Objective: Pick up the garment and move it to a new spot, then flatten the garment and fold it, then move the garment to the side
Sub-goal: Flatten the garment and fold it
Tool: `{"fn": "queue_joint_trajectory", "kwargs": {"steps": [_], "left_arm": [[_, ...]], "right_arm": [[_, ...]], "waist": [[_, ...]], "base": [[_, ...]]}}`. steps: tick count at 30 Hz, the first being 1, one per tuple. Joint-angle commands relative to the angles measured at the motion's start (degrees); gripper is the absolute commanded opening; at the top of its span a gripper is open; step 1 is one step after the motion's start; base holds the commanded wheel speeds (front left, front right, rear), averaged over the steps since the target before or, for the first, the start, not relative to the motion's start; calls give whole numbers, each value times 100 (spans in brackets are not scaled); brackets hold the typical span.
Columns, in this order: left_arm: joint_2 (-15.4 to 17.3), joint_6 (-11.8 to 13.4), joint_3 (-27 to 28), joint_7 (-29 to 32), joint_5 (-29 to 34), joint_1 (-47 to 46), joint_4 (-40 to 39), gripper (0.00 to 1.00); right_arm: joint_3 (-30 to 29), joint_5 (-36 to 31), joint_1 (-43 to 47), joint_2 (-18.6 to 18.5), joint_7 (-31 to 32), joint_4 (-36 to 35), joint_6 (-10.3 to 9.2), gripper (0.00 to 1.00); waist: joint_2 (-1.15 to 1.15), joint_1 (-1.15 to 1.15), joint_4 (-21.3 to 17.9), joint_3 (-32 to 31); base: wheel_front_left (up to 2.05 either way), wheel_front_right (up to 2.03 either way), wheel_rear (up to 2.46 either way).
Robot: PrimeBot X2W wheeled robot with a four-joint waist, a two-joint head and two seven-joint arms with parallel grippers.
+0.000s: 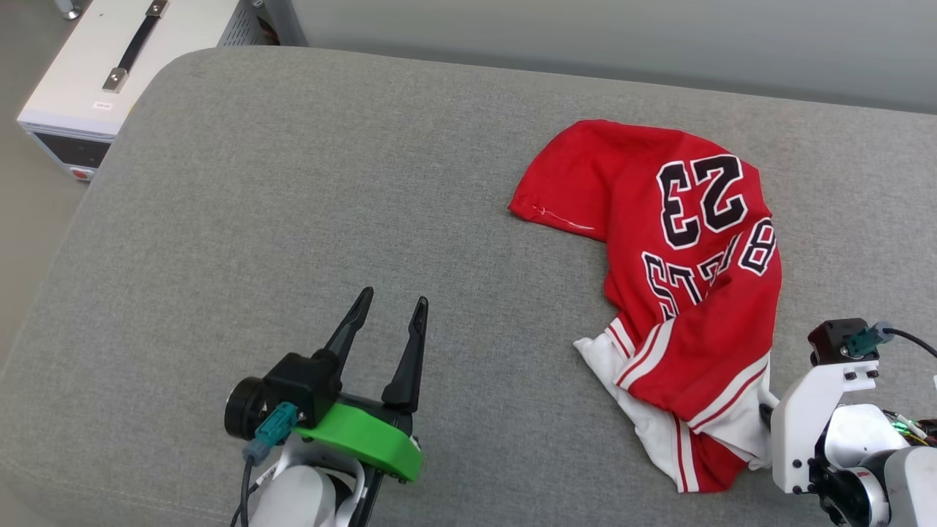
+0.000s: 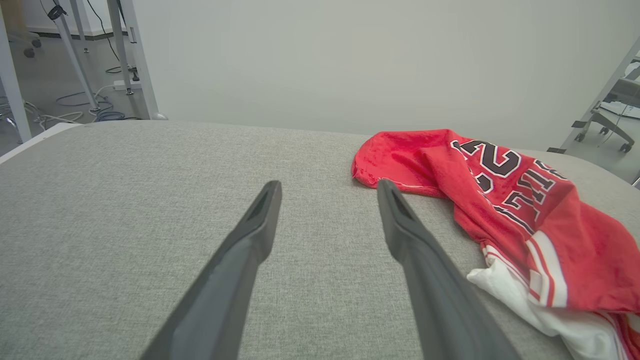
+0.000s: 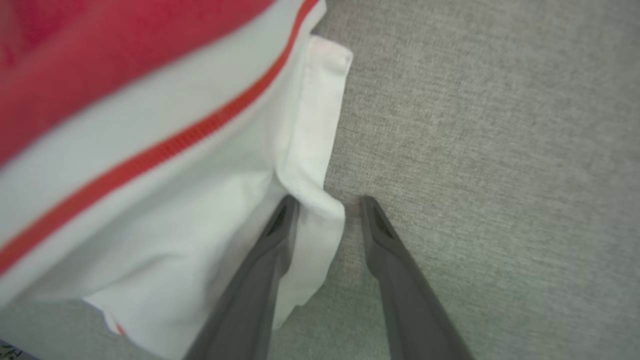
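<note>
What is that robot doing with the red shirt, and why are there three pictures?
It is a robot with two arms, and each arm ends in two long dark fingers. One picture comes from a camera on its head, looking down at a grey cloth-covered table. The other two come from cameras on its wrists, looking along the fingers. A crumpled red shirt with "23" on it lies on the table. The left gripper is open and holds nothing. The right gripper has its fingers around a white fold at the shirt's edge, but they are not pinched shut yet. A white box sits beside the table.
</note>
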Motion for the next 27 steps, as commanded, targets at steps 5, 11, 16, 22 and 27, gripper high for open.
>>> {"fn": "queue_joint_trajectory", "kwargs": {"steps": [5, 11, 16, 22, 27], "left_arm": [[-12, -17, -99, -33, 38, -89, 99, 100], [-7, -17, -163, -33, 17, -89, 124, 100], [33, -17, -179, -33, 1, -115, 121, 100], [42, -17, -215, -33, -9, -173, 142, 100], [38, -17, -233, -33, -42, -219, 185, 100]], "right_arm": [[-197, 10, 22, -198, -206, 177, -5, 0], [-738, -57, -47, -766, -412, 192, -5, 0], [-1258, -330, -194, -1277, -734, 334, -5, 0], [-1710, -561, -447, -1502, -1227, 803, -5, 0], [-2035, -949, -670, -1440, -1703, 1292, -5, 0]], "waist": [[0, 0, -146, -111], [0, 0, -293, -170], [0, 0, -373, -117], [0, 0, -380, -22], [0, 0, -350, 0]], "base": [[0, 0, 0], [0, 0, 0], [0, 0, 0], [0, 0, 0], [0, 0, 0]]}}
